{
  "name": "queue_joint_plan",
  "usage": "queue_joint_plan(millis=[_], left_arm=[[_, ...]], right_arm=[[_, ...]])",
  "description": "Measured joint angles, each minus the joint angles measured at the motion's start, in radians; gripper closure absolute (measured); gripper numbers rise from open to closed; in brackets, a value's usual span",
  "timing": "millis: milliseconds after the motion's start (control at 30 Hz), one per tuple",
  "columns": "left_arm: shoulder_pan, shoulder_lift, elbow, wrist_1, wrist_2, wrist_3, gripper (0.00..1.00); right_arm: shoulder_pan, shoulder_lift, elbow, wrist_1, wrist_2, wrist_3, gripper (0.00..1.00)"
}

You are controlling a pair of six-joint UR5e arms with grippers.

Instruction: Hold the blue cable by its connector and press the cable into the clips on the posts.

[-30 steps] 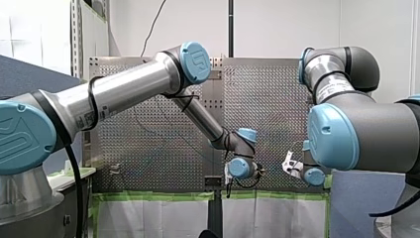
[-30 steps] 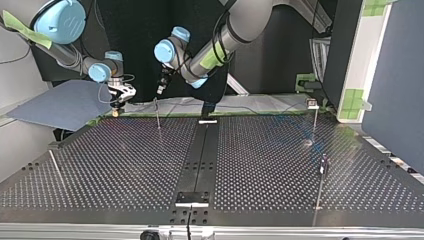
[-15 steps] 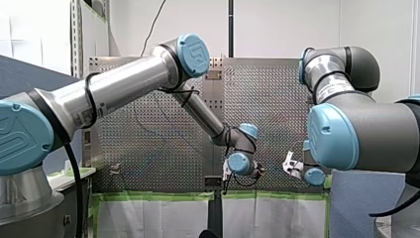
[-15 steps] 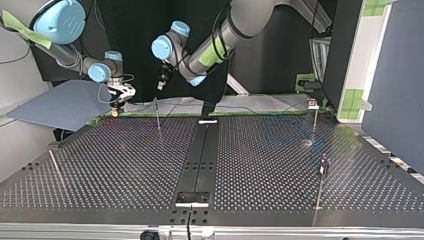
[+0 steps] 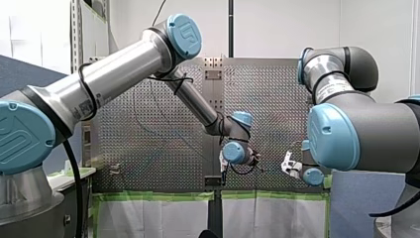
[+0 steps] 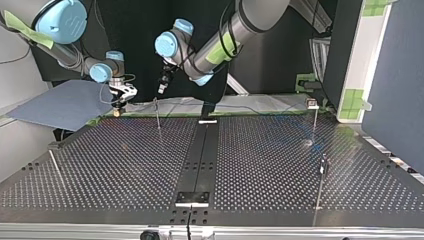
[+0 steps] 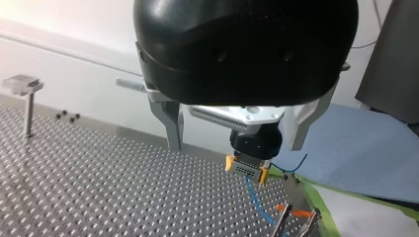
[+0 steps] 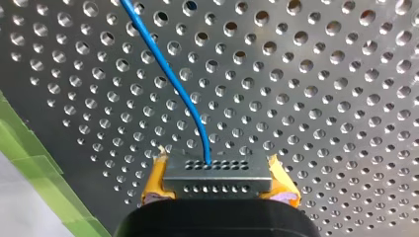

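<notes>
In the right wrist view my right gripper (image 8: pixel 217 191) is shut with its yellow pads (image 8: pixel 154 183) on a grey connector (image 8: pixel 217 173). The blue cable (image 8: pixel 170 81) runs from the connector out over the perforated table. In the left wrist view the metal fingers (image 7: pixel 170 121) of my left gripper (image 7: pixel 236 146) stand wide open with nothing held. Beyond them my right gripper (image 7: pixel 247 170) hangs just above the table with the blue cable (image 7: pixel 256 200) trailing down. In the top view my right gripper (image 6: pixel 118 107) is at the far left edge. My left gripper (image 6: pixel 162 87) hovers above a thin post (image 6: pixel 157 114).
More posts stand at the top view's right (image 6: pixel 313 117) (image 6: pixel 322 167) and left (image 6: pixel 55 167). A clip-topped post (image 7: pixel 23 89) shows beside my left gripper. Orange-tipped clips (image 7: pixel 294 213) stand beneath the cable. Green tape (image 6: pixel 250 113) lines the far table edge, with a blue sheet (image 6: pixel 55 107) beside it.
My left arm has raised its elbow, and its wrist has shifted slightly up and to the front view's left. My right arm has stayed still with the connector.
</notes>
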Motion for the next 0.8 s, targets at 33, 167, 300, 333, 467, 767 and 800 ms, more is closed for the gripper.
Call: queue_joint_plan(millis=[33, 167, 300, 333, 467, 767, 800], left_arm=[[0.001, 0.008, -0.007, -0.006, -0.005, -0.008, 0.00], [0.004, 0.043, -0.042, -0.037, -0.018, -0.042, 0.00], [0.006, 0.078, -0.077, -0.055, -0.023, -0.077, 0.00], [0.006, 0.086, -0.086, -0.057, -0.023, -0.085, 0.00], [0.006, 0.119, -0.119, -0.060, -0.031, -0.118, 0.00], [0.006, 0.196, -0.195, -0.059, -0.050, -0.147, 0.00], [0.006, 0.204, -0.204, -0.059, -0.051, -0.149, 0.00]], right_arm=[[0.001, 0.000, 0.000, 0.000, 0.000, 0.001, 1.00], [0.006, 0.000, -0.001, 0.001, 0.000, 0.008, 1.00], [0.010, 0.000, -0.003, 0.007, 0.000, 0.013, 1.00], [0.010, 0.000, -0.003, 0.009, 0.000, 0.015, 1.00], [0.015, 0.000, -0.003, 0.014, -0.001, 0.021, 1.00], [0.033, 0.000, -0.004, 0.015, -0.004, 0.021, 1.00], [0.035, 0.000, -0.004, 0.015, -0.004, 0.021, 1.00]])
